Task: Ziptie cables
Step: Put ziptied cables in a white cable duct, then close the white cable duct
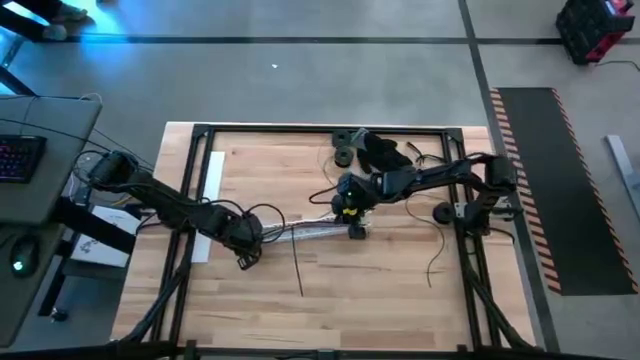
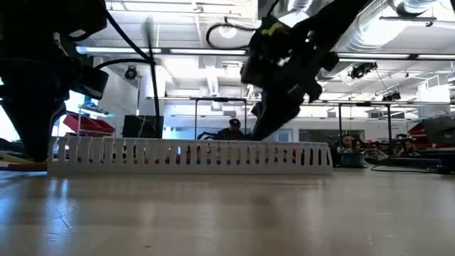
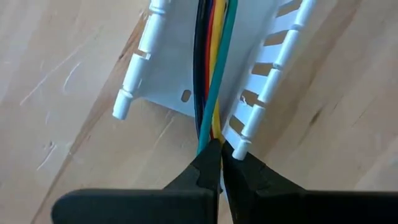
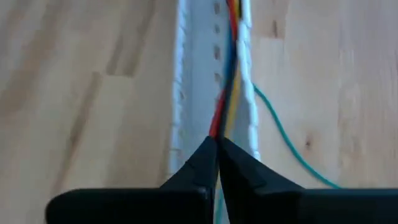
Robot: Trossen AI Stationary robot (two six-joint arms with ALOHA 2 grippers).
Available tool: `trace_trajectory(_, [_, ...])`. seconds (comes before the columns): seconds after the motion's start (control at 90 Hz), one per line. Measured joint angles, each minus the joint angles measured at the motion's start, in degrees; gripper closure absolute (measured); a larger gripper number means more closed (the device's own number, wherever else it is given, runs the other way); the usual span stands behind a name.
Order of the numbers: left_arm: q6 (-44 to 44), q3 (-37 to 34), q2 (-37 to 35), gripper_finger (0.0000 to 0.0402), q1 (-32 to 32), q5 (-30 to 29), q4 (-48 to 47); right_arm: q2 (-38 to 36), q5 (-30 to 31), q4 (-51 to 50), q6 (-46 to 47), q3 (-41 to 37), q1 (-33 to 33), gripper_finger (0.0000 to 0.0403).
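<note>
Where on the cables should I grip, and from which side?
Probably the bare stretch of the cables just past the white slotted channel's open end, coming from above: there no side walls block the fingers, as the left gripper shows.

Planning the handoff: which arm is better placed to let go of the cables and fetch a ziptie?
Tentatively right. Both claws, left and right, pinch the cables in the slotted duct; the right arm sits nearer the loose black strand.

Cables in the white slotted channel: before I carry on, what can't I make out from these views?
- Low view: the cables are hidden behind the slotted channel wall.
- High view: bundle too small to tell wires apart.
- Left wrist view: left tool covers the grip point.
- Right wrist view: right tool covers the wire ends; blurred.
</note>
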Motion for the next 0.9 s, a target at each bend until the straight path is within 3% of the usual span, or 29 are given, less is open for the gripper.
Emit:
trace_trajectory(0.222, [-0.8, 2.5, 0.0, 0.0401, 0.0, 0.8, -3.9, 1.8, -1.0, -0.4, -1.8, 0.0, -0.1, 0.0403])
trace_trajectory(0.511, [-2.3, 11.4, -0.2, 0.0388, 0.0, -5.9, -20.5, -0.7, -1.0, -2.8, -0.6, 0.1, -0.1, 0.0403])
trace_trajectory(0.9, [-27.8, 12.3, -4.4, 0.0292, 6.2, -5.2, -31.3, -10.6, 1.7, -2.8, 3.6, 0.2, -1.7, 0.0394])
